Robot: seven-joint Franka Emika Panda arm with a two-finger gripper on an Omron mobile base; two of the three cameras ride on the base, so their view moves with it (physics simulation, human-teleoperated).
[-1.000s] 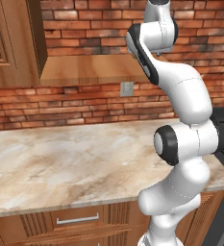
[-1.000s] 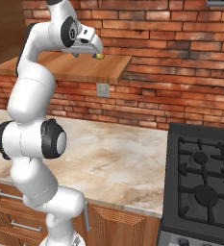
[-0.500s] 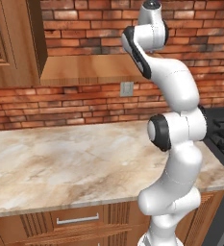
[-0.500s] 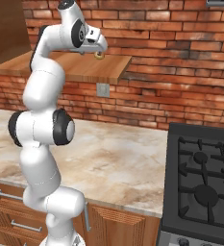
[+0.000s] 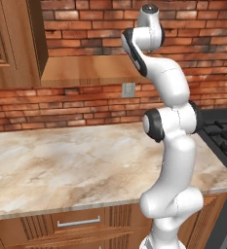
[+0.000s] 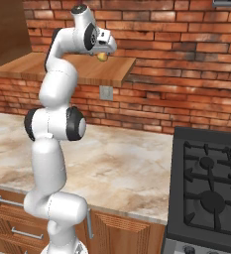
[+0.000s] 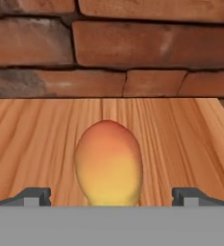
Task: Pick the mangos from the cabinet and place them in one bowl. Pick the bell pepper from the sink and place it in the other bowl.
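Tool (image 7: 108,199) open, its two tips either side of a mango (image 7: 109,163) but apart from it. Arm stretched upright to the cabinet (image 6: 62,67) shelf board, straighter than a second ago. Mango lies near the shelf's right back corner.

1 mango (image 7: 108,163) lies on the shelf board of the cabinet (image 7: 180,139), before the brick wall (image 7: 132,43). The gripper (image 7: 108,196) stands near the mango, 1 fingertip at each side, probably not touching. Below the shelf is the counter (image 6: 122,168), and the cooktop (image 6: 211,193) is at its right.
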